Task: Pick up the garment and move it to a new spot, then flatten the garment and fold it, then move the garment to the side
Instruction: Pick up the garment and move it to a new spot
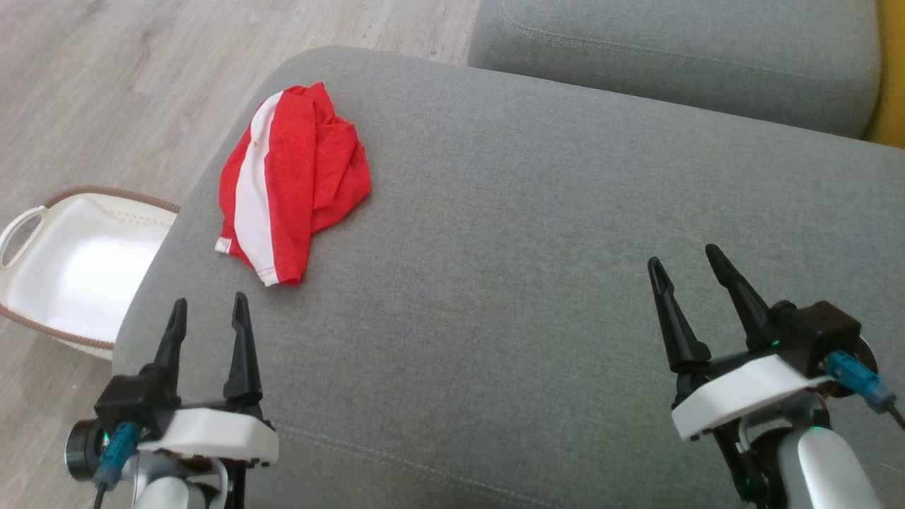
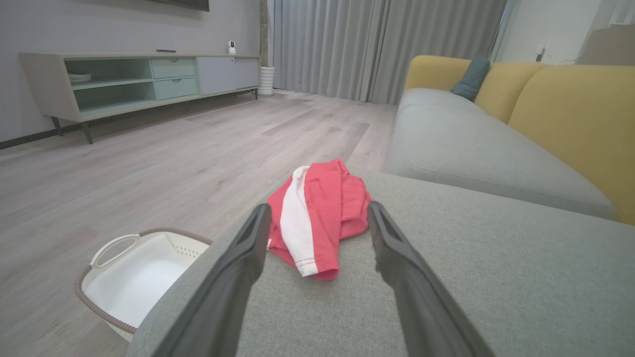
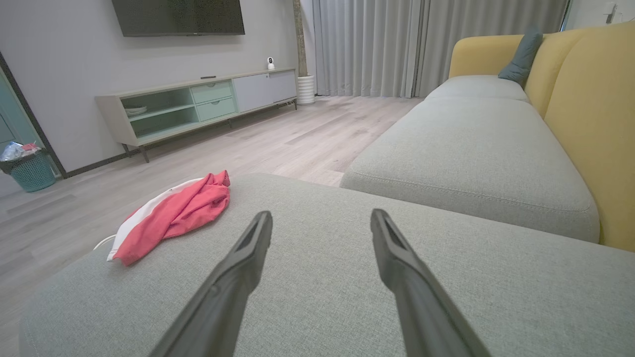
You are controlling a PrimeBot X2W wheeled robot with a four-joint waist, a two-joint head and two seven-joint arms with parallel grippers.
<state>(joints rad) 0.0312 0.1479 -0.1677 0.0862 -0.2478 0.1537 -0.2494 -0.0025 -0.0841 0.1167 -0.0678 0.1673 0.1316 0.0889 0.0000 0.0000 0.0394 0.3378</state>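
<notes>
two grippers hang over the near part of the grey cushion [image 1: 530, 247], both with their fingers spread apart and nothing between them. the left gripper [image 1: 210, 304] is over the near left corner of the cushion, its two dark fingers pointing toward the far side. the right gripper [image 1: 682, 254] is over the near right part of the cushion, well apart from the left one, and its fingers lean a little to the left.

the garment [image 1: 290, 184] lies on the cushion near its far left corner, close to the rounded edge. it is red with a wide white stripe, and it is crumpled and folded over itself, not flat. it is just beyond the left gripper and no finger touches it. in the left wrist view it shows between the two finger tips, further along the cushion. in the right wrist view it lies off to the left, well apart from the right gripper.

a white basket [image 1: 78, 268] with a brown woven rim stands on the wooden floor [image 1: 106, 85], just beside the left edge of the cushion and lower than it. a second grey seat [image 1: 672, 56] is beyond the far edge of the cushion, and a yellow backrest [image 1: 892, 71] rises at its far right.
</notes>
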